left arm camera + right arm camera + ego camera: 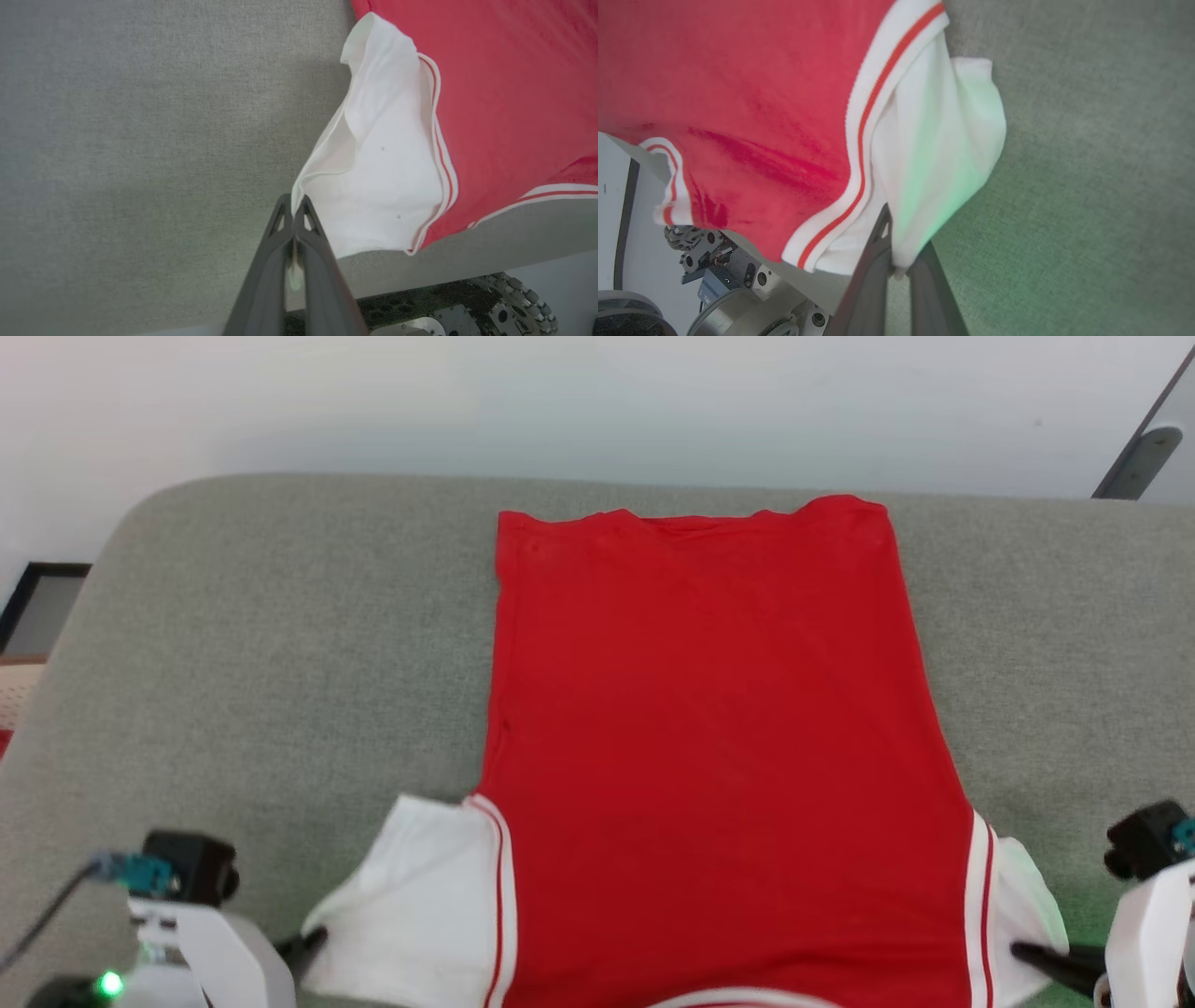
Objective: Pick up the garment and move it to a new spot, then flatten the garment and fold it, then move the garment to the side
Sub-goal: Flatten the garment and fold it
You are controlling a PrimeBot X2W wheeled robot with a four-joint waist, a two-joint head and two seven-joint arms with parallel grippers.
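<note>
No writing, label, brand mark, number or sign could be read in any of the 3 views.
</note>
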